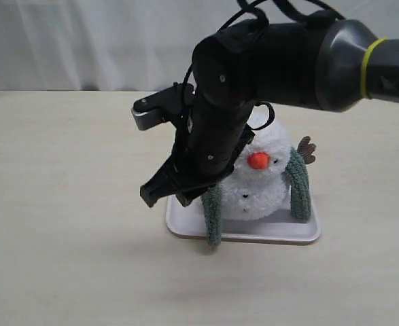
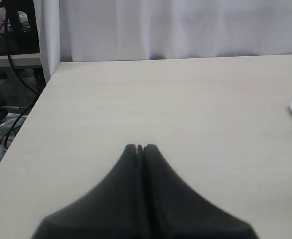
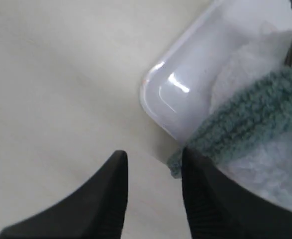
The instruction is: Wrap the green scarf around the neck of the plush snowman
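We find the green scarf (image 1: 213, 216) draped over the plush snowman (image 1: 262, 187) on the tray (image 1: 301, 235), both ends hanging down its front. The right gripper (image 3: 153, 162) is nearer, jaws apart and empty, with one scarf end just beside a jaw (its length runs up toward the neck). The left gripper (image 2: 140, 148), jaws pressed together, hovers over the worktop (image 2: 185, 109) well apart.

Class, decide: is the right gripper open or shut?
Open. The right gripper has its fingers apart, table showing between; the green scarf lies beside them, ungripped.
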Controlling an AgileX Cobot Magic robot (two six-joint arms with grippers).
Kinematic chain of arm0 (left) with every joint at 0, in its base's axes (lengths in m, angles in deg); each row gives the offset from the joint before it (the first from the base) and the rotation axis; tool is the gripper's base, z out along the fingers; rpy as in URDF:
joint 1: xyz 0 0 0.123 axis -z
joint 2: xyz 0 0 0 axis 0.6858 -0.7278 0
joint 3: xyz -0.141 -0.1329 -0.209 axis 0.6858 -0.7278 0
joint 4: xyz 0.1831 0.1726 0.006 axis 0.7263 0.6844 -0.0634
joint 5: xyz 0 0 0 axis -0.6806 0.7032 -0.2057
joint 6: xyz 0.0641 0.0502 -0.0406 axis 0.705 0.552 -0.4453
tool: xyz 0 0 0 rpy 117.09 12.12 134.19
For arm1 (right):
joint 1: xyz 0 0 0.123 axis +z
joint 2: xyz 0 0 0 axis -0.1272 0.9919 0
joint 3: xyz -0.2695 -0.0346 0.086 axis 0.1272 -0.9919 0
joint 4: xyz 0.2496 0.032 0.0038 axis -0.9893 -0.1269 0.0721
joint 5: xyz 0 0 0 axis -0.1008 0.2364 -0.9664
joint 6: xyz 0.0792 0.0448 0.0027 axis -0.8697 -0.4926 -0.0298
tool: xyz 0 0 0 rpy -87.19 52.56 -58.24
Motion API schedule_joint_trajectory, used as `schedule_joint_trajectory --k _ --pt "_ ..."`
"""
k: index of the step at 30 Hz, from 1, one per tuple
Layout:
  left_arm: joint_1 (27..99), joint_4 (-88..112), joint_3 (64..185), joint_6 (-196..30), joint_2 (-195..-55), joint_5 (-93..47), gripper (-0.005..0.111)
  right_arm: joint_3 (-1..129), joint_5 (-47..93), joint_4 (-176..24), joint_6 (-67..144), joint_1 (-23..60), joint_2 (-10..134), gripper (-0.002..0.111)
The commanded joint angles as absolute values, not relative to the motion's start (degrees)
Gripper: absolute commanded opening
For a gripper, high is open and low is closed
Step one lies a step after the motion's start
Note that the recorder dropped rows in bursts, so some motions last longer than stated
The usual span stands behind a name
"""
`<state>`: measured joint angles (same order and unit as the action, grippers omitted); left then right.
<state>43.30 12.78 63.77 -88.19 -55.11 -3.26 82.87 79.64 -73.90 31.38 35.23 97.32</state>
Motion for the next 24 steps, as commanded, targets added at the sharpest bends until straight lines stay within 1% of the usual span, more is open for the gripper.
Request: schedule_joint_trajectory --k 1,4,5,6,7,8,9,11,15,16,17,20,22,24 --pt "43.3 12.7 63.6 -88.3 -55.0 -4.0 0.000 79.0 78.9 -66.8 24.0 36.1 96.9 0.035" --pt "43.3 12.7 63.6 -88.3 -55.0 -4.0 0.000 75.9 76.3 -63.7 20.6 36.1 96.9 0.036" --pt "43.3 12.7 63.6 -88.3 -55.0 -4.0 0.000 73.3 72.6 -62.7 18.2 36.1 96.9 0.042" --pt "43.3 12.7 63.6 -88.3 -55.0 -4.0 0.000 72.1 70.8 -62.9 17.8 36.1 96.9 0.045" --pt "43.3 12.7 63.6 -88.3 -55.0 -4.0 0.000 69.7 66.6 -63.2 17.6 36.1 96.9 0.052" --pt "43.3 12.7 63.6 -88.3 -55.0 -4.0 0.000 68.9 64.5 -63.2 17.5 36.1 96.9 0.055" --pt "43.3 12.7 63.6 -88.3 -55.0 -4.0 0.000 67.3 60.8 -63.2 17.1 36.0 97.4 0.056" --pt "43.3 12.7 63.6 -88.3 -55.0 -4.0 0.000 66.5 58.5 -62.4 15.0 35.9 99.0 0.055" --pt "43.3 12.7 63.6 -88.3 -55.0 -4.0 0.000 66.5 59.3 -57.2 7.4 35.9 101.4 0.054" --pt "43.3 12.7 63.6 -88.3 -55.0 -4.0 0.000 66.5 59.2 -56.9 7.4 35.9 101.6 0.050" --pt "43.3 12.7 63.6 -88.3 -55.0 -4.0 0.000 66.5 58.8 -56.8 7.4 35.9 101.6 0.043" --pt "43.3 12.7 63.6 -88.3 -55.0 -4.1 0.000 66.5 59.1 -55.2 8.3 35.9 101.6 0.014" --pt "43.3 12.7 63.6 -88.3 -55.0 -4.2 0.000 66.5 60.6 -53.9 8.6 36.0 101.6 0.004" --pt "43.3 12.7 63.6 -88.3 -55.0 -4.2 0.000 66.5 62.8 -52.6 8.7 36.0 101.6 0.004"
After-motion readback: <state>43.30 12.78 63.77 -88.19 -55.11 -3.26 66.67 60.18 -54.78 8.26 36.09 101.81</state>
